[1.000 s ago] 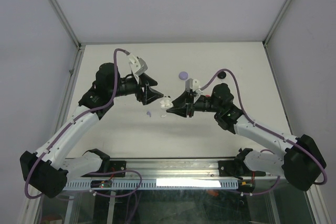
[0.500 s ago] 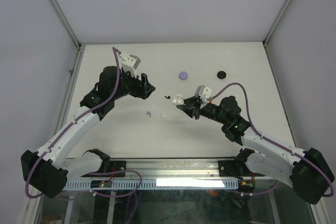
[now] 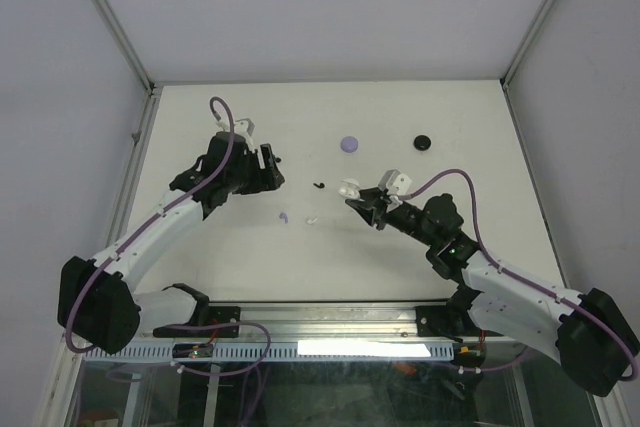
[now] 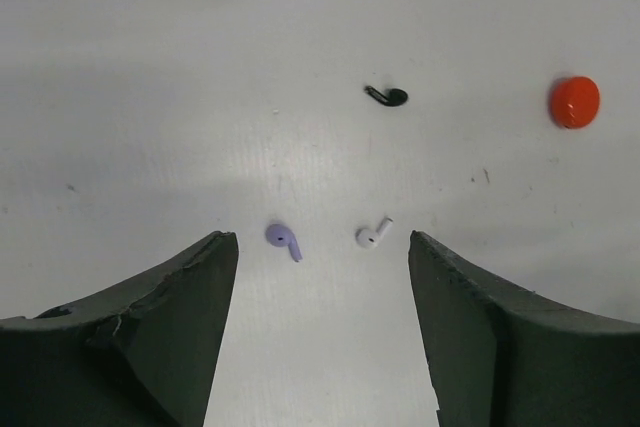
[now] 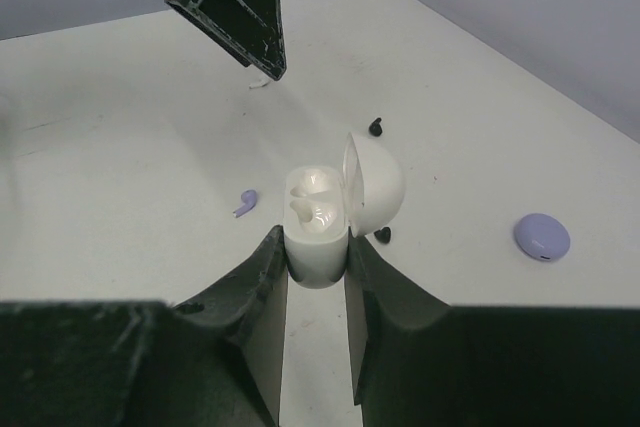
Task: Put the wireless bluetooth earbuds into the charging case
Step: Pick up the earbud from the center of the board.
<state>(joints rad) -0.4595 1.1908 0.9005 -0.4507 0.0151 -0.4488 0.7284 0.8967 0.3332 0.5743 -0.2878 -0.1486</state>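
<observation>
Two black pincers: the right gripper (image 5: 315, 252) is clamped on the glossy white open-lidded charging case (image 5: 318, 215). The left gripper (image 4: 320, 242) hangs parted and empty above the tiny white stemmed earbud (image 4: 372, 235) and lilac hooked earbud (image 4: 282, 239), loose on the white table (image 4: 120, 97); both, I judge, yet to be seated.

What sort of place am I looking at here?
Likely a robotics test bench: a white table boxed in by plain panels, a left arm and right arm bolted at its edge, tiny earbuds scattered on it.
</observation>
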